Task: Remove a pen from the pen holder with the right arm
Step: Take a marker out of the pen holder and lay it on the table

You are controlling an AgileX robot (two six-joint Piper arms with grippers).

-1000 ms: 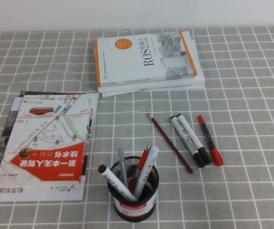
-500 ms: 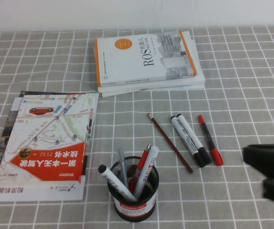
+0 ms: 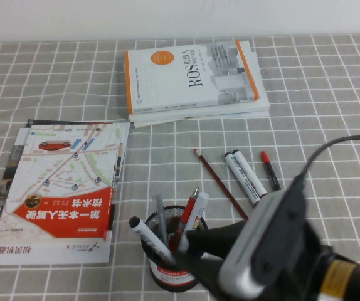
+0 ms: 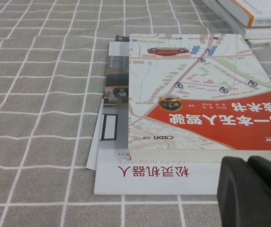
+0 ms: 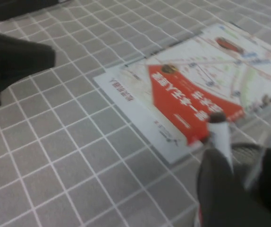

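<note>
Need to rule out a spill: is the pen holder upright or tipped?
Upright: holder stands on its base, pens poking up. The right gripper is at it; left gripper hovers by the book.

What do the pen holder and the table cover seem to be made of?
The pen holder: probably black metal mesh, matt; its wall looks perforated. The table cover: likely woven cloth, grey with a white grid, no shine. The right gripper, fingers open, is at the holder; the left gripper hangs by the red book.
</note>
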